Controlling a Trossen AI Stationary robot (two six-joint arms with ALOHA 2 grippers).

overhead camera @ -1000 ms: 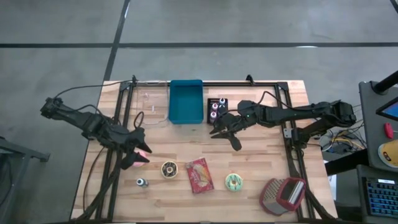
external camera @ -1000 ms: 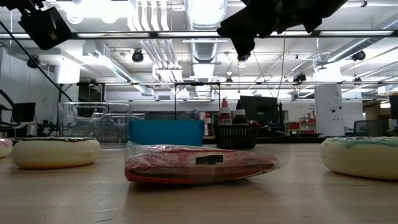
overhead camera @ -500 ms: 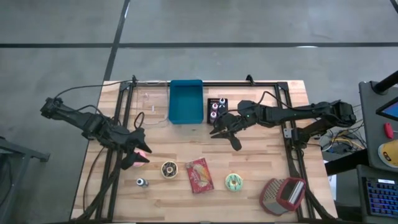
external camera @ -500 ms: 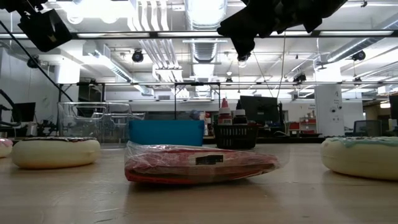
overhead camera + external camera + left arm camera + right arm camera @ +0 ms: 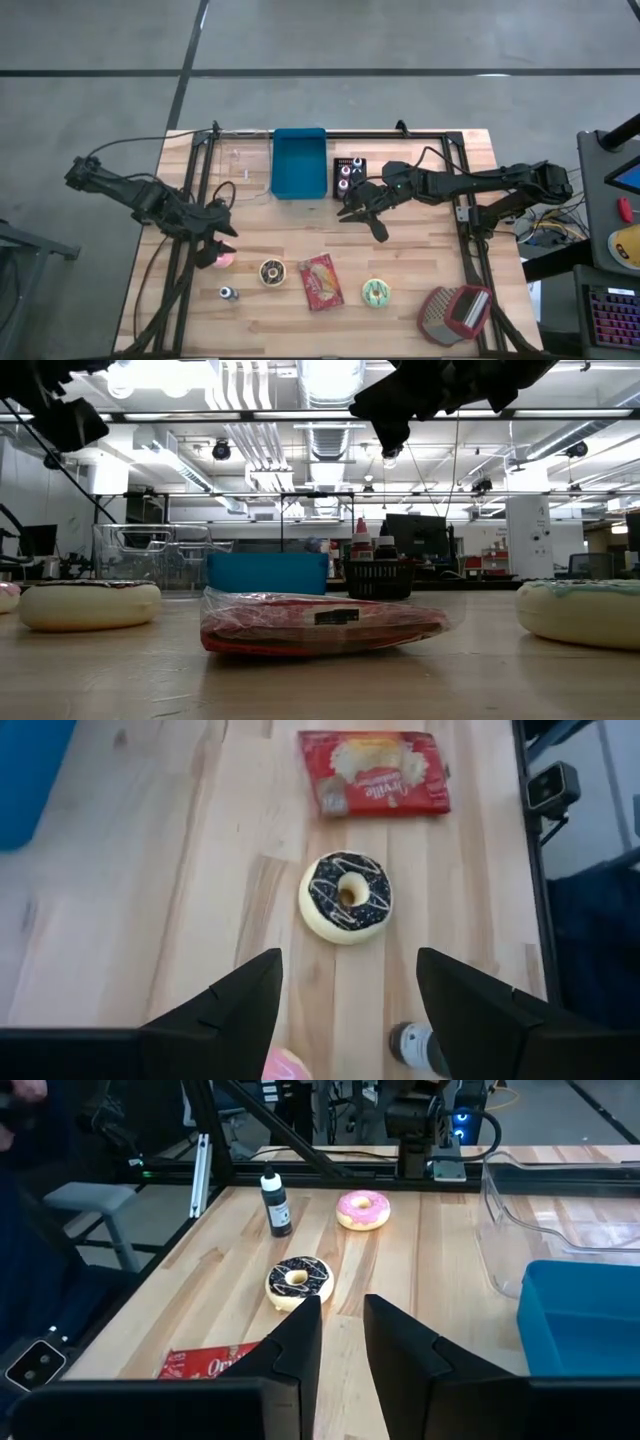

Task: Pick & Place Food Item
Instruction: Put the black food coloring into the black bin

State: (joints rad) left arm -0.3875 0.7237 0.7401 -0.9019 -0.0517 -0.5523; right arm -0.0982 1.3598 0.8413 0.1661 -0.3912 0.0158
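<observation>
While left gripper [image 5: 212,243] gapes over pink doughnut [image 5: 221,259] (near table edge [image 5: 128,300]); space around.

Looking straight down on a wooden table [image 5: 420,260]. Left gripper [image 5: 214,240] hovering high above a pink donut [image 5: 220,259], jaws spread wide. Right gripper [image 5: 360,212] hanging over the table's middle, beside a blue bin [image 5: 299,163]. Lying in a row along the near edge: small bottle [image 5: 228,293], dark-iced donut [image 5: 271,272], red snack packet [image 5: 320,281], green-iced donut [image 5: 376,292].
</observation>
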